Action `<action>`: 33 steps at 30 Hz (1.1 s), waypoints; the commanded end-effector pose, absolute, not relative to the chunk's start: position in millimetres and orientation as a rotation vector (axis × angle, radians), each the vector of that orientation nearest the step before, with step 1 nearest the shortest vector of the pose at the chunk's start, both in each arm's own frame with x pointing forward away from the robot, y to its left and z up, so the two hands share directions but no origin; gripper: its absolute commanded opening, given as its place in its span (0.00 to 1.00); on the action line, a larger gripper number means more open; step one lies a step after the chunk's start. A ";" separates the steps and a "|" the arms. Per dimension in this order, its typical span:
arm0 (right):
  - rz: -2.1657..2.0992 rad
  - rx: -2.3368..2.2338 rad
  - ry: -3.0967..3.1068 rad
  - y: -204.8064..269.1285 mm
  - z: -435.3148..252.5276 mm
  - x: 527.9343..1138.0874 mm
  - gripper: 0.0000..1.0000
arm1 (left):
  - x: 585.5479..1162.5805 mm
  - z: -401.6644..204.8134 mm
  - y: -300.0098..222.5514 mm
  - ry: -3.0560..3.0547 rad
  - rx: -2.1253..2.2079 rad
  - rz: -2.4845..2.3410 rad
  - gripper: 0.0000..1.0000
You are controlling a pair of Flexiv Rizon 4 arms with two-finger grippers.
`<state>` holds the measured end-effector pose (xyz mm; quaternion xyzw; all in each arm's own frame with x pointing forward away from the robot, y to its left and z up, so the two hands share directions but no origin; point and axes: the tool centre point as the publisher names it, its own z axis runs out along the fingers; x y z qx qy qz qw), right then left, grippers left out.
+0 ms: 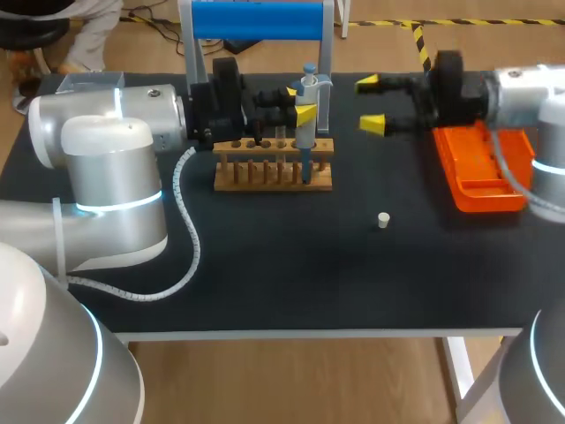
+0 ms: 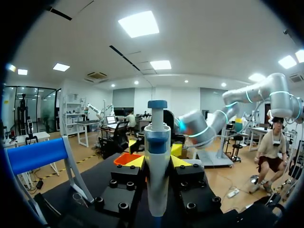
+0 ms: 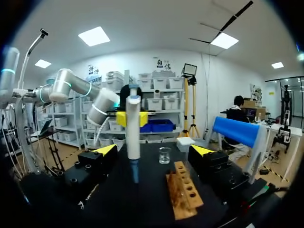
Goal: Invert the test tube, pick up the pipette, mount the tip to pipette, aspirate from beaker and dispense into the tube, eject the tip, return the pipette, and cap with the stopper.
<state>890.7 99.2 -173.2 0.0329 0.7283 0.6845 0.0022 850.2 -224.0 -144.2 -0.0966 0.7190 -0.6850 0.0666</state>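
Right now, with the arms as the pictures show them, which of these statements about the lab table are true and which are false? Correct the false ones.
1. The left jaws are shut on the blue and white pipette. True.
2. The small white stopper sits in the orange plastic tray. False: it lies on the black tabletop, apart from the tray.
3. The right jaws hold the clear glass beaker. False: they stand open and empty, and the beaker stands on the table ahead of them.
4. The pipette is held upright, close to the wooden test tube rack. True.
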 end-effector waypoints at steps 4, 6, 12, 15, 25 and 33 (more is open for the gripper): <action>1.987 0.161 2.398 105.5 -152.2 956.0 1.00 | 849.5 -145.2 -225.2 2.160 -0.293 -2.067 0.00; 1.950 0.181 2.413 110.6 -149.7 972.1 1.00 | 849.5 -145.2 -225.2 2.160 -0.293 -2.067 0.00; 1.889 0.191 2.429 130.6 -147.4 1011.7 1.00 | 849.5 -145.2 -225.2 2.160 -0.293 -2.067 0.00; 1.856 0.183 2.442 139.1 -149.9 1024.7 1.00 | 849.5 -145.2 -225.2 2.160 -0.293 -2.067 0.00; 1.781 0.217 2.455 157.8 -167.5 1062.4 1.00 | 849.5 -145.2 -225.2 2.160 -0.293 -2.067 0.00; 1.766 0.227 2.441 158.7 -168.9 1066.8 1.00 | 849.5 -145.2 -225.2 2.160 -0.293 -2.067 0.00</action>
